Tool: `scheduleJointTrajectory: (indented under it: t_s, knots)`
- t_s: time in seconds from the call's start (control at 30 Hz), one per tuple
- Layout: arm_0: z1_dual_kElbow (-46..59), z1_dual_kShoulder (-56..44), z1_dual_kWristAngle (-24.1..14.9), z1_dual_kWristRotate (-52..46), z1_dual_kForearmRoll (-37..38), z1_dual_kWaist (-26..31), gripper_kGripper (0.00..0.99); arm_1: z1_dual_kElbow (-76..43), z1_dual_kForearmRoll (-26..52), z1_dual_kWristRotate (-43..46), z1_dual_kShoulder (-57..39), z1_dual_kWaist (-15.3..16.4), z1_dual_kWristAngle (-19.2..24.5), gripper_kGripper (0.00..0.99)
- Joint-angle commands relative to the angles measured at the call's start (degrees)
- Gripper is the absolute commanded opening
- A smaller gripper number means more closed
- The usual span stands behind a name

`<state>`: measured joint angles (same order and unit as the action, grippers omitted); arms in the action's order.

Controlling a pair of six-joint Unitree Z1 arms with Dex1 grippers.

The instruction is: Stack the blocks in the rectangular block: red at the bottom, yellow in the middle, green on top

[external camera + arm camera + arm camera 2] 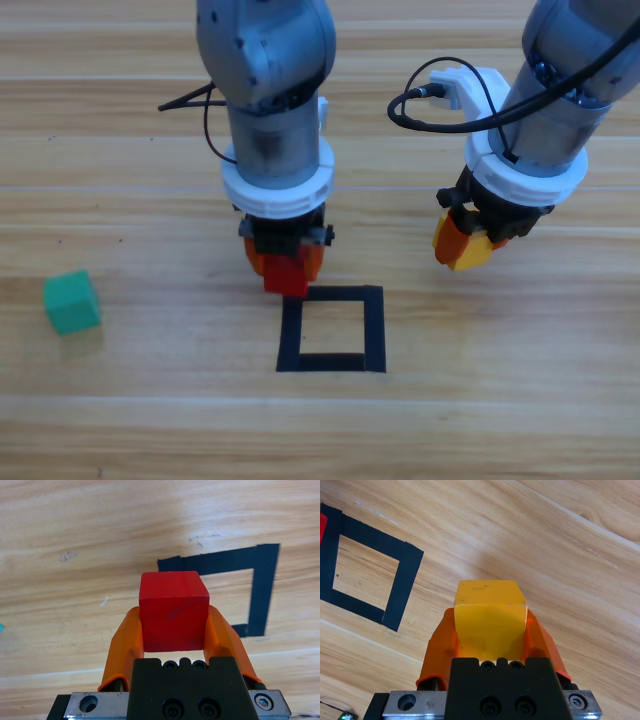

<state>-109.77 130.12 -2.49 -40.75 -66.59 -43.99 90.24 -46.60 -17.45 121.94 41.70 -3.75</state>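
Pinching the red cube (173, 611) between its two orange jaws, the left gripper (284, 268) hangs just off the black tape square (332, 329), near its closest corner. Off to the side, the right gripper (463, 243) grips the yellow cube (490, 620) the same way, apart from the outline. The green cube (72, 301) sits alone on the wooden table (500, 420), well away from both.

You see the red cube (285, 277) clamped upright just outside the black tape square (374, 328). The yellow cube (466, 255) is held right of it. The green cube (71, 301) lies far left.
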Motion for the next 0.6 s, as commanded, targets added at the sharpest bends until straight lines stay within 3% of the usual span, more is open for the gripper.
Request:
scheduleJointTrajectory:
  t_s: [0.03,0.23,0.6]
  knots:
    - [7.29,-7.25,1.09,-4.77,5.33,-1.28,0.043,-2.17,1.25,-0.65,-2.76,-1.09,0.32,0.000]
    - [20.39,-15.24,1.79,-11.54,15.79,-1.28,0.043,-2.26,1.42,-0.65,-2.85,-1.09,0.32,0.000]
    - [21.00,-10.94,-0.14,-13.12,18.60,-5.15,0.044,-2.44,1.42,-0.65,-2.93,-1.09,0.59,0.000]
